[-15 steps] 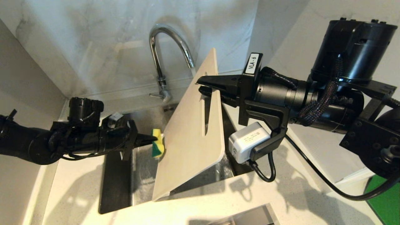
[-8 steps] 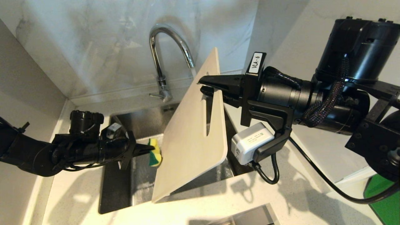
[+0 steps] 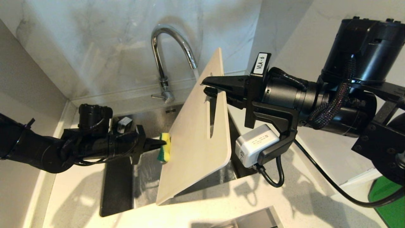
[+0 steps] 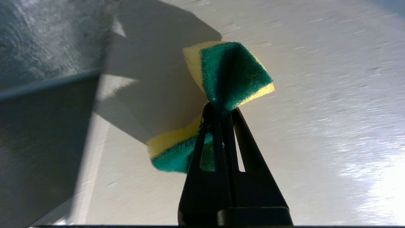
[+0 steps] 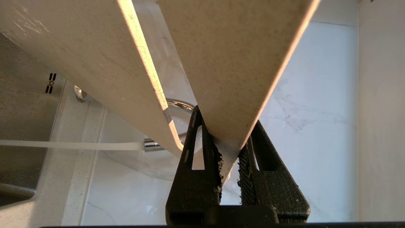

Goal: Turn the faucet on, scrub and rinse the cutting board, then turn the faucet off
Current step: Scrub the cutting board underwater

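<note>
Marble-look wall (image 3: 95, 47), steel sink (image 3: 145, 177) — pale counter (image 3: 205, 209), perhaps stone.

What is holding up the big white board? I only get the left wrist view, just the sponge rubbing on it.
Observer: The right gripper is shut on the cutting board, pinching the edge beside its handle slot. The board stands tilted over the sink.
Operator: Is the water on?
Observer: Yes. The right wrist view shows a thin stream leaving the spout of the faucet.
Operator: Where does my arm come from?
Observer: The left gripper reaches in slanting downward from the left, with the sponge against the board's left edge.
</note>
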Controlling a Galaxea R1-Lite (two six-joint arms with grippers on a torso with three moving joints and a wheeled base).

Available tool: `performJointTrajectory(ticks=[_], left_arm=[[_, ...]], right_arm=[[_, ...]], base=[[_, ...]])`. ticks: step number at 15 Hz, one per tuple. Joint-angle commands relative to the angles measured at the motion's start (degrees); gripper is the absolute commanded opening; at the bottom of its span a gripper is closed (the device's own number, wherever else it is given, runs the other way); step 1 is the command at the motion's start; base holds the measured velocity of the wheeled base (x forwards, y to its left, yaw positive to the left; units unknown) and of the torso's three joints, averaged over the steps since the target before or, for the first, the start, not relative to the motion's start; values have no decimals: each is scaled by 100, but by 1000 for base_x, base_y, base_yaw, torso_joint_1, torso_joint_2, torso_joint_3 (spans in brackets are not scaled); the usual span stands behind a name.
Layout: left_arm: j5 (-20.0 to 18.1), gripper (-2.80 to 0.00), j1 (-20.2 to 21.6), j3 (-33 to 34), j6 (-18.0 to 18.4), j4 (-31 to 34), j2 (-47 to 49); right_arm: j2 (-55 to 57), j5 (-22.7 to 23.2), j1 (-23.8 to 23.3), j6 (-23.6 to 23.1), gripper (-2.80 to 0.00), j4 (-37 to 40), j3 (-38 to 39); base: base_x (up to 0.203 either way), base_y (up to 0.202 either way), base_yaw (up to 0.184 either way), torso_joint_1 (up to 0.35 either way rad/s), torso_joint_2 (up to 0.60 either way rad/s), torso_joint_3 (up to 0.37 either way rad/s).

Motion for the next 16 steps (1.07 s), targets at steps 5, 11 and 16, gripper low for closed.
performJointTrajectory(ticks=[5, 11, 16], left_arm=[[-18, -280, -405, -843, -262, 285, -289], [-10, -280, -946, -1986, -421, 1269, -850], [-21, -280, -1010, -2168, -530, 1744, -1435]], right_arm=[[-2, -19, 2, -64, -280, -20, 22], [-14, -19, 2, -64, -280, -20, 52], [-29, -28, -33, -64, -280, -20, 92]], base=[[0, 0, 0, 0, 0, 0], [0, 0, 0, 0, 0, 0], [0, 0, 0, 0, 0, 0]])
